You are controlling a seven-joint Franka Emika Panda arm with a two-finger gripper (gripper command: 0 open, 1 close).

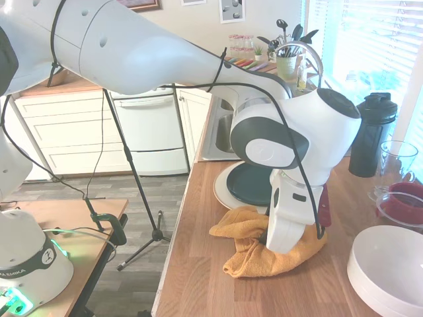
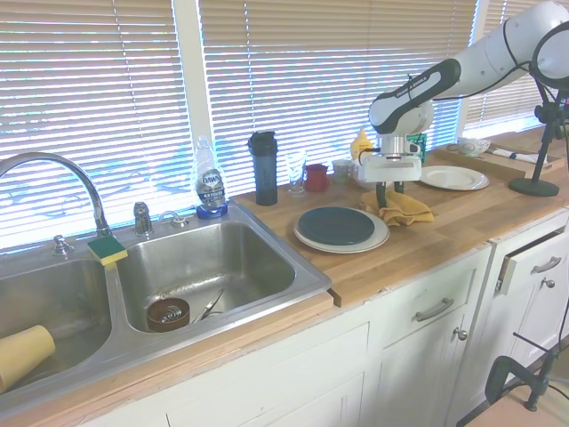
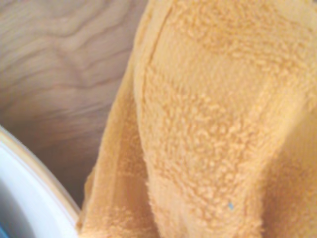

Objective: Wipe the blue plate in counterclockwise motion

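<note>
Orange towel [image 3: 213, 124] fills my wrist view, its terry folds bunched on the wooden counter [image 3: 59, 64], with the cream plate's rim [image 3: 29, 183] curving just beside its edge. My gripper [image 2: 384, 197] is down in the cloth; I cannot tell whether my fingers are apart or pinched on it. Just beside the towel, toward the sink [image 2: 204, 267], the blue plate [image 2: 336, 225] sits on the cream plate. Bare wood runs from both to the counter's front edge.
</note>
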